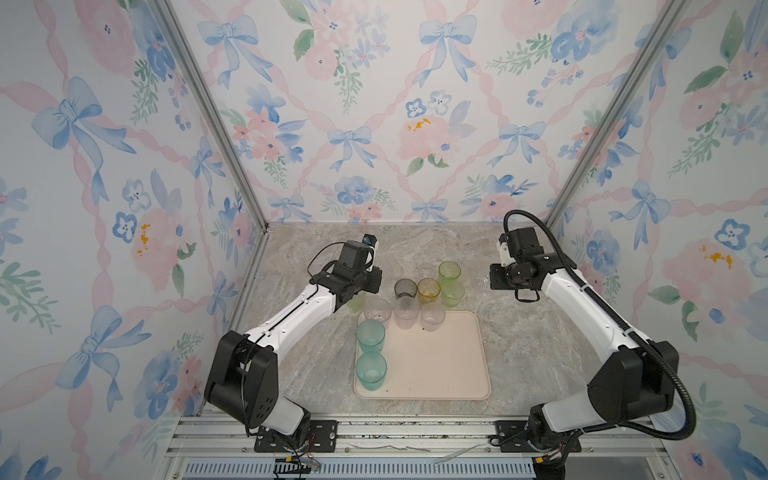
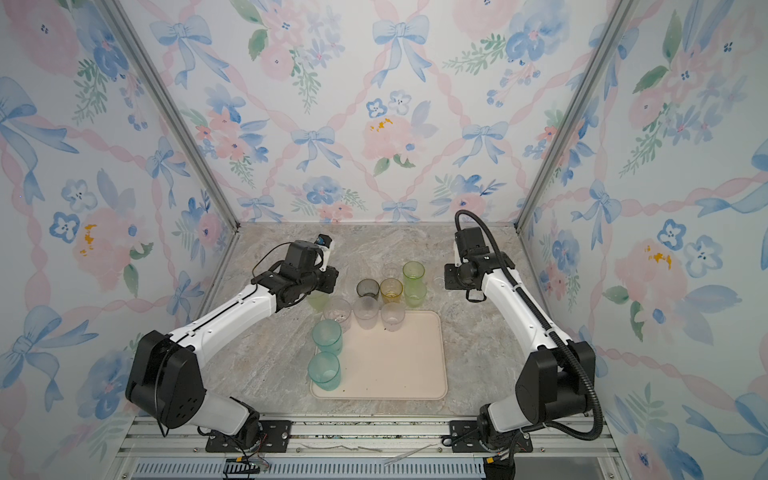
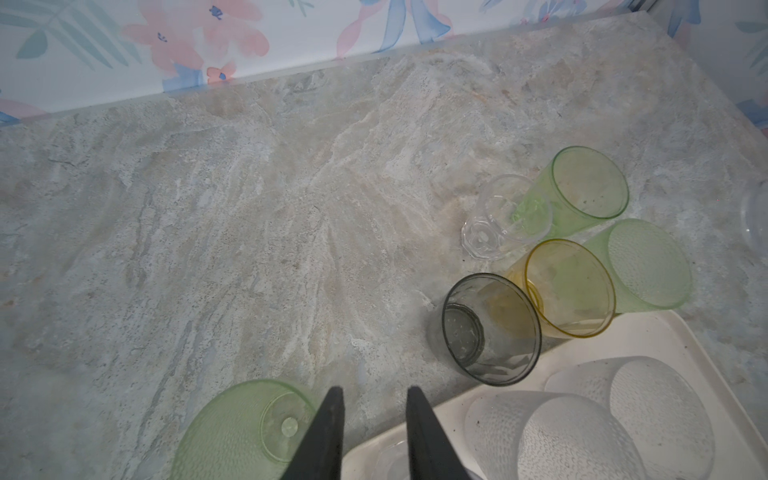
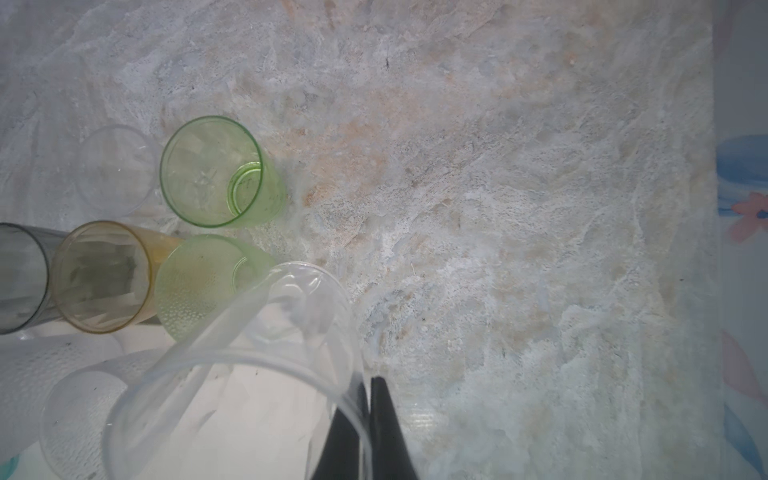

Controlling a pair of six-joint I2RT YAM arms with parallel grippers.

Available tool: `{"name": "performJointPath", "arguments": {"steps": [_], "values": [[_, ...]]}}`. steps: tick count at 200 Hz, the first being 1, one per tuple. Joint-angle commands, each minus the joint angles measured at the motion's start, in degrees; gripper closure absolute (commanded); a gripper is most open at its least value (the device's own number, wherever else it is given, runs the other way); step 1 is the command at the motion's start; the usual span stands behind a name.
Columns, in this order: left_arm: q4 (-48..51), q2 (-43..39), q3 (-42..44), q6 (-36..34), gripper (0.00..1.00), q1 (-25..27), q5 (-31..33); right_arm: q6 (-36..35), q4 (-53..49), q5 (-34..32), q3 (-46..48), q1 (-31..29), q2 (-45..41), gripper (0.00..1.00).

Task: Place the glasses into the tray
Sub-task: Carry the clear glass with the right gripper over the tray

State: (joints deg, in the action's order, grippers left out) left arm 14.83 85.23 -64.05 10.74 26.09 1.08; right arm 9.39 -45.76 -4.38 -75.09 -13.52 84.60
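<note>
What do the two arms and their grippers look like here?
The left arm and right arm have white shells with black joints. A ribbed black hose runs along the right one; a thin black wire sits by the left wrist. The left gripper and right gripper have tapered matte-black fingers.

The marbled table point(image 1: 519, 332) bears the cream tray point(image 1: 440, 374) and, by its far edge, a grey tumbler point(image 1: 405, 288), an amber tumbler point(image 1: 429, 290) and yellow-green tumblers point(image 1: 449, 272).
</note>
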Motion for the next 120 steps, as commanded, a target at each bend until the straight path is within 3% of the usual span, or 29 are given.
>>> {"name": "performJointPath", "arguments": {"steps": [1, 58, 120], "values": [[-0.1, -2.0, 0.7, -0.2, 0.71, -0.6, 0.4, -1.0, -5.5, -1.7, 1.1, -2.8, -2.5, 1.0], [-0.1, -3.2, 0.7, -0.1, 0.71, -1.1, 0.1, -0.1, -9.7, -2.9, 3.6, -8.7, -4.5, 1.0], [0.0, -3.8, 0.8, -0.1, 0.7, -1.2, -0.2, 1.2, -6.8, -1.2, 6.6, -11.8, -0.4, 1.0]]}}
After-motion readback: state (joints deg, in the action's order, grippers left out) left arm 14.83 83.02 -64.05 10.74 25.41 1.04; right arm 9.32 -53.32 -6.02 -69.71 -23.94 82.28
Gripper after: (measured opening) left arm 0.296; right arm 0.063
